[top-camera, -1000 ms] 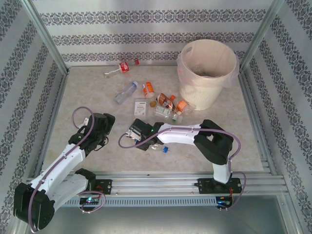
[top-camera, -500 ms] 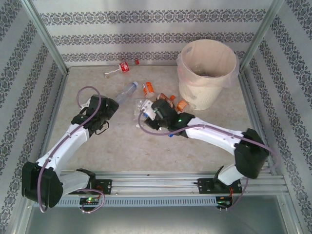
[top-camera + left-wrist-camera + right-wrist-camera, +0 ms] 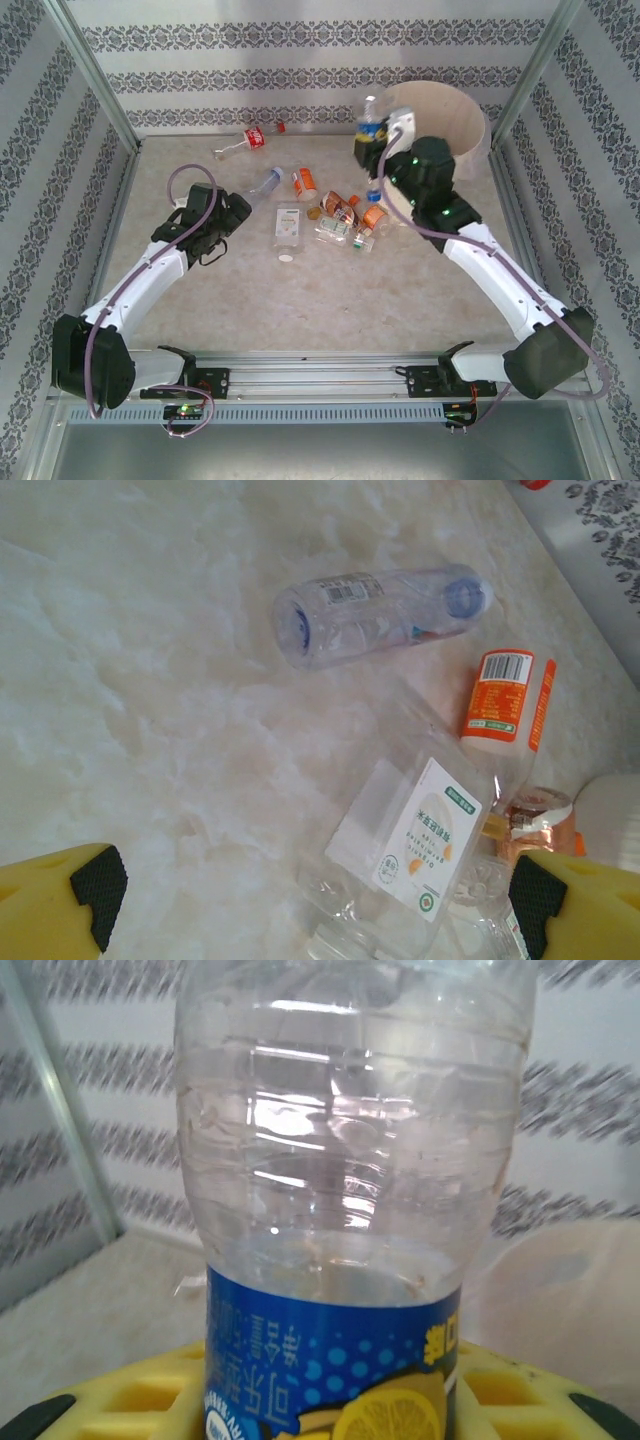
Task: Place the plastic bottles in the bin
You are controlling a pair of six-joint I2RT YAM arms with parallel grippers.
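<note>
My R gripper (image 3: 371,148): clamped on blue-label bottle (image 3: 350,1190), upright; bin (image 3: 465,103) just beyond. My L gripper (image 3: 316,890): jaws wide, holds nothing; white-label bottle (image 3: 412,845) under it.

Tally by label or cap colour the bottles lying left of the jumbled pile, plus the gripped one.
Red-labelled clear plastic bottle: 1
Orange-labelled plastic bottle: 1
White-labelled flat clear bottle: 1
Blue-capped clear bottle: 1
Blue-labelled clear bottle in right gripper: 1
Total: 5

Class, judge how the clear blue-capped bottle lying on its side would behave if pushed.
The blue-capped bottle looks round and uncrushed on a smooth table, so it would probably roll. It seems empty, so likely light. Its thin clear wall may dent when squeezed.
</note>
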